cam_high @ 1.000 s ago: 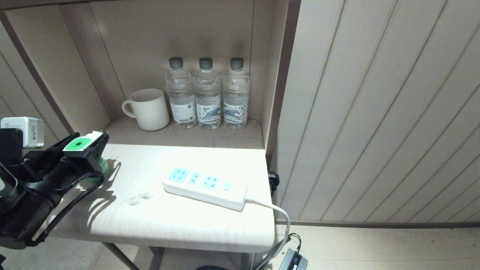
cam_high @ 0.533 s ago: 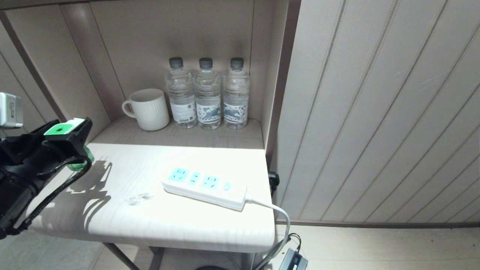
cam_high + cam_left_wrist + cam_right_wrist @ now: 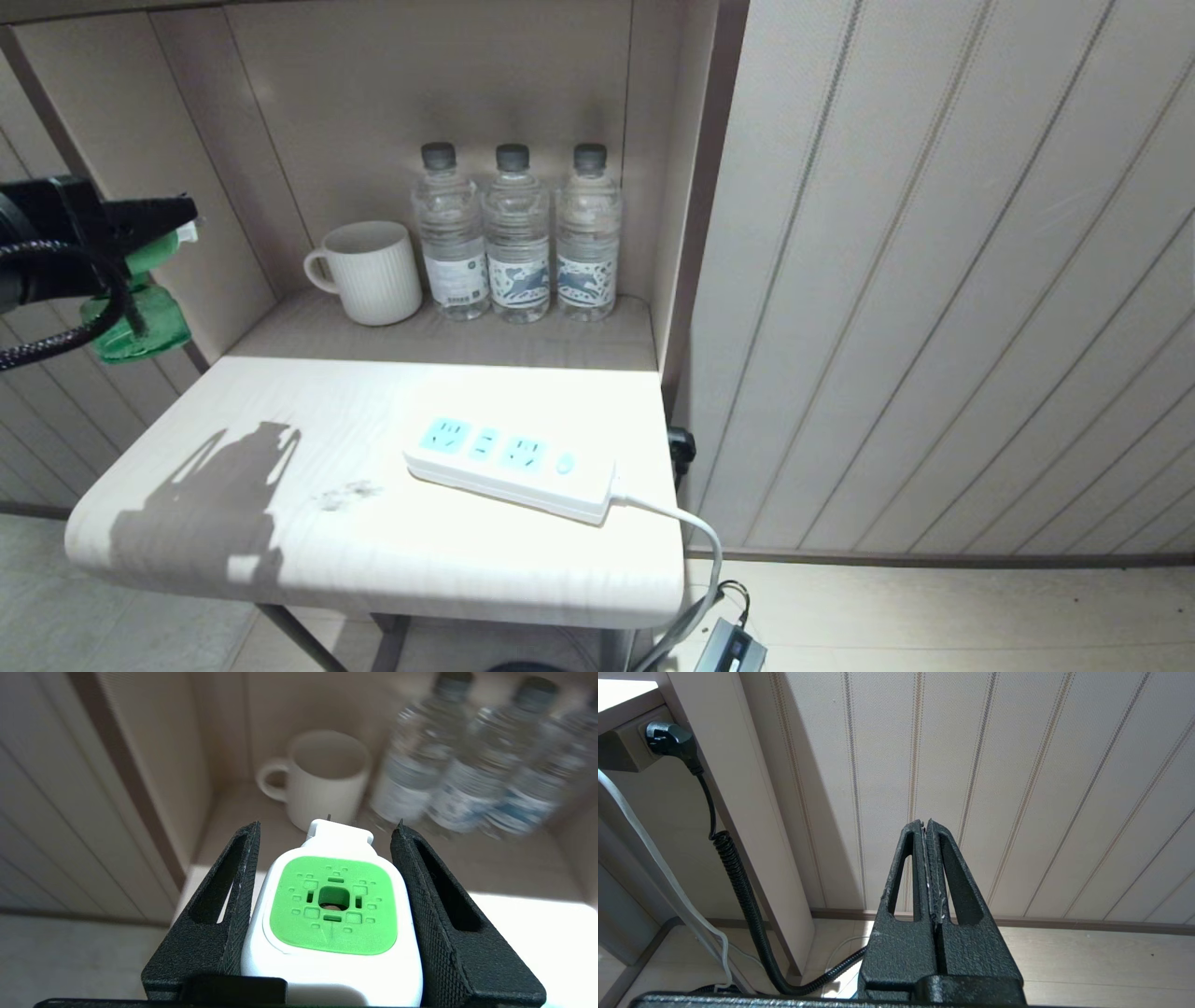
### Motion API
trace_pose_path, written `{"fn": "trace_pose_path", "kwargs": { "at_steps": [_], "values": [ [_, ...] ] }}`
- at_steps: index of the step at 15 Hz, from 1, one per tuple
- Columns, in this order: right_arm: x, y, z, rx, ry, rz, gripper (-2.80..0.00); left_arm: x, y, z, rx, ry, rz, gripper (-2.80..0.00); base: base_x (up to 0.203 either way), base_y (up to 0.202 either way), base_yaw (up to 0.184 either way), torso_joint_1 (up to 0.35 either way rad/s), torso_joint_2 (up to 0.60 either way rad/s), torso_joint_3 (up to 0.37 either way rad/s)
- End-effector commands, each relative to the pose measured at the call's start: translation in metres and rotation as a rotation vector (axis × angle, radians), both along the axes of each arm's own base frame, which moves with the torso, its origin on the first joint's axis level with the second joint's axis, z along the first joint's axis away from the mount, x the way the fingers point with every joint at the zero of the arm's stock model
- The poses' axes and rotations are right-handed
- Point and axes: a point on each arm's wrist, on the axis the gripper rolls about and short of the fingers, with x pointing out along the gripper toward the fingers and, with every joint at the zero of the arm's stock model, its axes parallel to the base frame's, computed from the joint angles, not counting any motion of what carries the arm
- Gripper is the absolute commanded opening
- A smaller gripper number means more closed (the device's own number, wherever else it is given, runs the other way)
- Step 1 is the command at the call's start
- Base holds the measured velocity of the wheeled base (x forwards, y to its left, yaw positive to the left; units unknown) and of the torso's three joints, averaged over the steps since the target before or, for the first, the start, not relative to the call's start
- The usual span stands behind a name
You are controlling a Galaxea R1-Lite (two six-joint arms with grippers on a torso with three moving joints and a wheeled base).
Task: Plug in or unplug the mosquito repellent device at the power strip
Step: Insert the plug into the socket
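My left gripper (image 3: 327, 828) is shut on the mosquito repellent device (image 3: 332, 924), its two black fingers pressed against the sides of the white head with the green top face. In the head view that gripper (image 3: 182, 219) hangs high at the far left, above and left of the table, with the device's green bottle (image 3: 135, 322) showing below it. The power strip (image 3: 509, 467) lies flat on the white table (image 3: 373, 551), its light-blue sockets empty and its white cord running off the right edge. My right gripper (image 3: 926, 823) is shut on nothing, parked low beside the panelled wall.
A white ribbed mug (image 3: 369, 271) and three clear water bottles (image 3: 513, 233) stand at the back of the alcove. Wood side panels close in the alcove on both sides. A black plug (image 3: 668, 737) with a coiled cable sits under the table's right side.
My left gripper has lifted the device up and to the left, off the table's left corner, and has turned level. The power strip has not moved.
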Motion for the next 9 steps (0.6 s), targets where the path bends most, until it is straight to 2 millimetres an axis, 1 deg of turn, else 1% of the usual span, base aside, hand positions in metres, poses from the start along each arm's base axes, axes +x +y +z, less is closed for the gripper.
{"fn": "trace_pose_path", "kwargs": {
  "at_steps": [1, 2, 3, 5, 7, 9],
  "values": [
    [0.0, 0.0, 0.0, 0.0, -0.001, 0.0, -2.8, -0.009, -0.006, 0.008, 0.021, 0.197, -0.051, -2.8, 0.0, 0.0, 0.0, 0.0, 0.0, 0.0],
    [0.0, 0.0, 0.0, 0.0, -0.001, 0.0, -2.8, -0.008, -0.012, 0.015, 0.004, 0.281, -0.096, -2.8, 0.0, 0.0, 0.0, 0.0, 0.0, 0.0],
    [0.0, 0.0, 0.0, 0.0, 0.0, 0.0, -2.8, -0.003, -0.018, 0.017, -0.004, 0.377, -0.147, -2.8, 0.0, 0.0, 0.0, 0.0, 0.0, 0.0],
    [0.0, 0.0, 0.0, 0.0, 0.0, 0.0, -2.8, 0.017, -0.036, 0.011, 0.003, 0.573, -0.225, -2.8, 0.0, 0.0, 0.0, 0.0, 0.0, 0.0],
    [0.0, 0.0, 0.0, 0.0, 0.0, 0.0, -2.8, 0.036, -0.05, 0.003, 0.006, 0.7, -0.265, -2.8, 0.0, 0.0, 0.0, 0.0, 0.0, 0.0],
    [0.0, 0.0, 0.0, 0.0, -0.001, 0.0, -2.8, 0.046, -0.063, 0.002, -0.004, 0.795, -0.316, -2.8, 0.0, 0.0, 0.0, 0.0, 0.0, 0.0]
  ]
}}
